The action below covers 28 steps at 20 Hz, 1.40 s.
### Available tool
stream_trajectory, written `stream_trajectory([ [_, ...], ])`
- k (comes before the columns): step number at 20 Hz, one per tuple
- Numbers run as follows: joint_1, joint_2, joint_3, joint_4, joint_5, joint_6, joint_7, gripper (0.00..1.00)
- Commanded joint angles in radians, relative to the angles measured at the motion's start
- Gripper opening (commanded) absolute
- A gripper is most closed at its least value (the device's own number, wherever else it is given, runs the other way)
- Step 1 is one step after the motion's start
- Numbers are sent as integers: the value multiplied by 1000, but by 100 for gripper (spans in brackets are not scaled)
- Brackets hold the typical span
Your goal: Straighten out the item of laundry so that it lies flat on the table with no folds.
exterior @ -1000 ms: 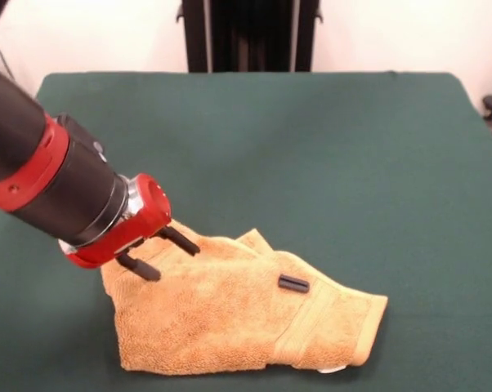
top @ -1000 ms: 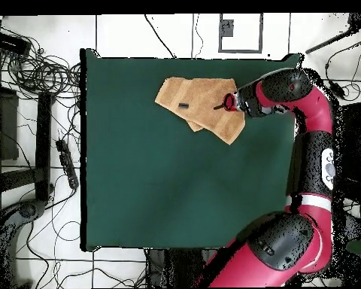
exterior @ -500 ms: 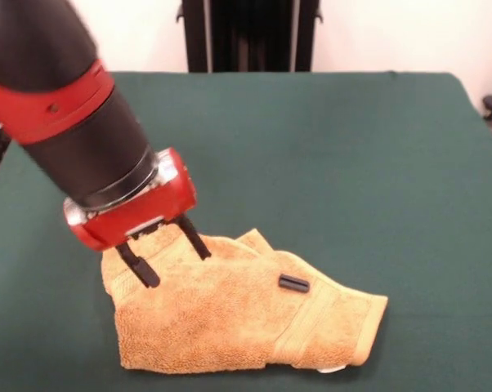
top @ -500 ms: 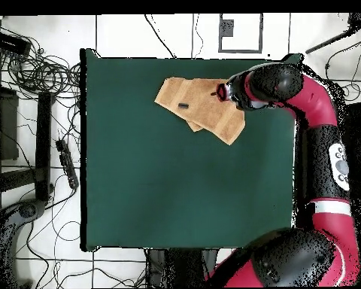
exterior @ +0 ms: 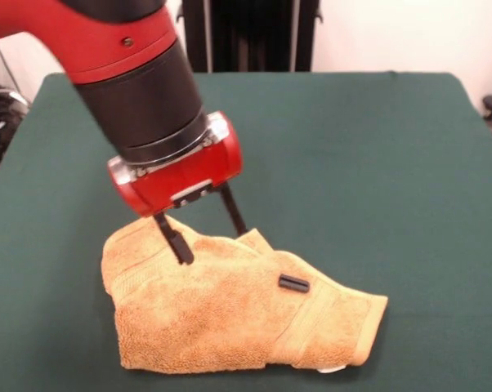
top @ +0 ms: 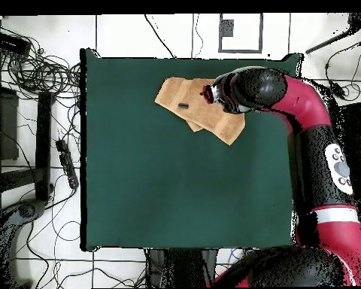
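Note:
The golden-orange towel [exterior: 230, 318] lies crumpled and folded over near the front edge of the green table [exterior: 377, 163]. Its ribbed band [exterior: 307, 327] and white tag [exterior: 334, 370] are at its right end. A small black cylinder [exterior: 293, 283] rests on the towel. My gripper [exterior: 212, 243] is open and empty, pointing down over the towel's far edge, both fingertips well above the cloth. In the overhead view the gripper [top: 207, 94] sits over the towel [top: 191, 101] near the table's [top: 176, 173] top edge, right of the cylinder [top: 183, 106].
The robot's black pedestal [exterior: 250, 33] stands behind the table's far edge. Cables and gear [top: 25, 68] lie on the floor left of the table in the overhead view. The towel sits close to the table's edge.
The arm has swung rightward in the front view and turned more upright, carrying the open gripper along the towel's far edge toward its middle. The towel and cylinder have not moved.

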<state>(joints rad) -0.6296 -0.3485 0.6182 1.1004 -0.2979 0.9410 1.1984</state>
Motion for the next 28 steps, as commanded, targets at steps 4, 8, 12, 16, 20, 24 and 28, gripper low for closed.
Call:
stream_trajectory([
  [4,30,19,-56,356,-29,-263,204,100],
  [8,42,60,-106,359,-93,-347,160,100],
  [12,80,67,-177,340,-138,-388,163,100],
  [16,101,82,-191,318,-140,-363,129,100],
  [20,92,56,-192,408,-122,-416,165,100],
  [24,79,50,-166,476,-96,-428,167,100],
  [28,84,67,-143,473,-59,-377,152,100],
])
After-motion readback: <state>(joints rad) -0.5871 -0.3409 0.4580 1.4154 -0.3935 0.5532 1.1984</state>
